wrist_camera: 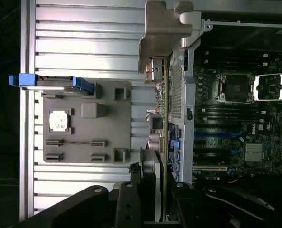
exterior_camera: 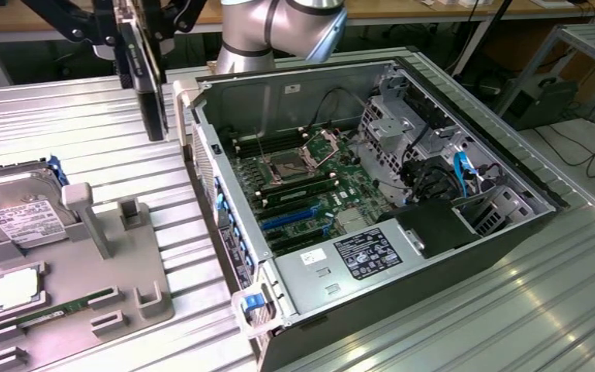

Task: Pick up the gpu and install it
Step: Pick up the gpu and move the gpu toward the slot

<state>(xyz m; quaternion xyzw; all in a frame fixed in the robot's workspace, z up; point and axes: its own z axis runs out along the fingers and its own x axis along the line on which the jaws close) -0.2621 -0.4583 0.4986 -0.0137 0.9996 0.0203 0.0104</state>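
Pick done, carry in hand: gripper (exterior_camera: 137, 31) fingers clamped on the gpu (exterior_camera: 151, 101), card hanging upright just outside the case (exterior_camera: 201, 147) wall, not yet over the board; seating likely calls for lining its edge over a blue slot (exterior_camera: 295, 215).

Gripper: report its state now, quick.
The gripper is shut on the gpu, which hangs upright in the air beside the open computer case.

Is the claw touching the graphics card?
Touching. In the wrist view the claw presses on both faces of the gpu, holding it edge-on.
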